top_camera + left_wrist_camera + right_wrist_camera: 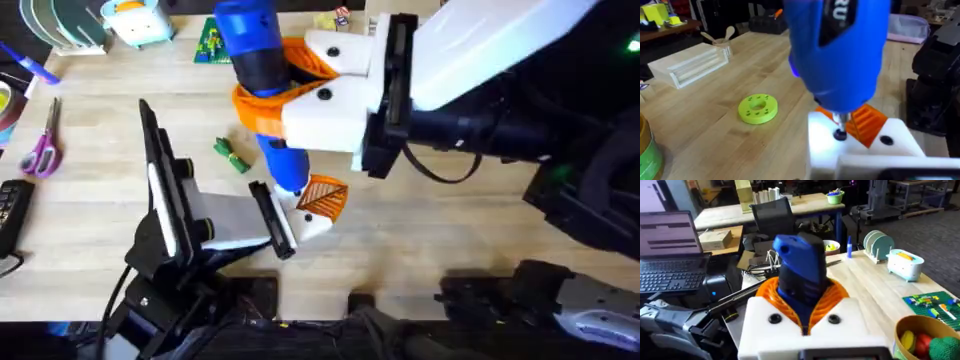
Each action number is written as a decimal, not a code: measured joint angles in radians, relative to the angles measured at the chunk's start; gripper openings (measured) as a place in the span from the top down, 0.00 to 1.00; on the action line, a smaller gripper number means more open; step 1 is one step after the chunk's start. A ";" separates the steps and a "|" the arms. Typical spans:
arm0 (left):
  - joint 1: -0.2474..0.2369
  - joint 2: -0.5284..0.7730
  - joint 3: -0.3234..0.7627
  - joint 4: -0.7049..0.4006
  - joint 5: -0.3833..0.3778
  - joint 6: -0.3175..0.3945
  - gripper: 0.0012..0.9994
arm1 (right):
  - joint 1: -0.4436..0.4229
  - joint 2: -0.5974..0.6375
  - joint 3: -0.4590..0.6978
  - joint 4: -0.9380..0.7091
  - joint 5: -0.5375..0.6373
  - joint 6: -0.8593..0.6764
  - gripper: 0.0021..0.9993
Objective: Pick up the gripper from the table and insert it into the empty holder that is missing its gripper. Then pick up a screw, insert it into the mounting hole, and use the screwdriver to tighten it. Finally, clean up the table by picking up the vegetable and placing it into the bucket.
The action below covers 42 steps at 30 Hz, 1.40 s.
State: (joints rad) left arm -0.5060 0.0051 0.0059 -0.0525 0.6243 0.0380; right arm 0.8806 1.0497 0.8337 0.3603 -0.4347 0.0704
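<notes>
Gripped upright between the right gripper's (300, 90) orange-padded fingers in the overhead view, the blue screwdriver (262, 75) points down at the white holder (312, 222) with its orange gripper (325, 195); the vegetable (231, 155) lies nearby. The left wrist view shows the bit on a dark screw (840, 134); tilt could make it slip off or jam the thread. The right wrist view shows the screwdriver body clamped between the pads, with the bucket (927, 337) beside it.

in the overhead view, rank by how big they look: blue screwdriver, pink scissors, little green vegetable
1. screwdriver, though it is raised toward the camera, which inflates it
2. scissors
3. vegetable
</notes>
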 joint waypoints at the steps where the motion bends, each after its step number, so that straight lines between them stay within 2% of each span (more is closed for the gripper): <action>1: 0.000 0.000 0.000 0.000 0.000 0.000 0.99 | 0.000 0.003 0.000 0.001 0.000 0.000 0.98; 9: 0.000 0.000 0.000 -0.001 0.000 -0.001 0.99 | 0.000 0.034 0.000 0.010 0.000 0.005 0.98; 20: 0.000 0.000 0.000 0.000 0.000 -0.001 0.99 | 0.000 0.034 0.000 0.058 0.000 0.004 0.98; 42: 0.000 0.000 0.000 0.000 0.000 -0.001 0.99 | 0.000 0.014 -0.001 0.043 0.000 0.004 0.98</action>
State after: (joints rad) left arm -0.5060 0.0055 0.0059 -0.0528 0.6243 0.0372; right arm 0.8806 1.0637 0.8326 0.4030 -0.4351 0.0746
